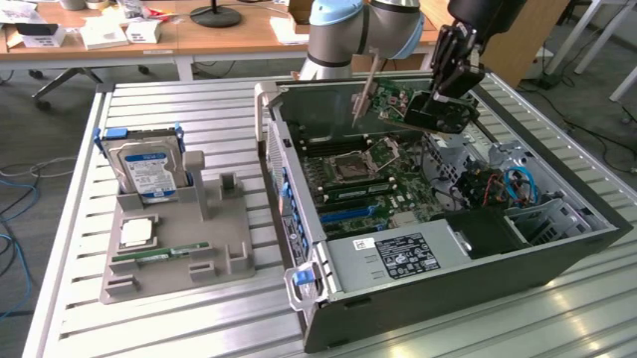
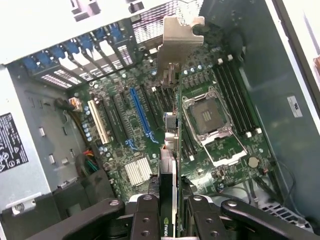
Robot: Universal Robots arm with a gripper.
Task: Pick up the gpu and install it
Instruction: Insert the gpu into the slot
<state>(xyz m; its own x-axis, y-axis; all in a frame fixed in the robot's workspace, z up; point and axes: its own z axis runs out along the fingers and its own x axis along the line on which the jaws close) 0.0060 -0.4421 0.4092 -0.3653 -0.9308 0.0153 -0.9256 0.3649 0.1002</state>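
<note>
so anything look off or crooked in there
The gpu hangs tilted in the gripper above the open case, not yet seated. The cpu socket stands open and empty. Nothing looks spilled or broken.

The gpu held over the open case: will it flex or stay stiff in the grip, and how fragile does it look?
Probably stiff: the gpu juts straight from the gripper without sagging. Likely light, being a thin board. Probably fragile: bare components show on its face, and its metal bracket could snag on the case.
</note>
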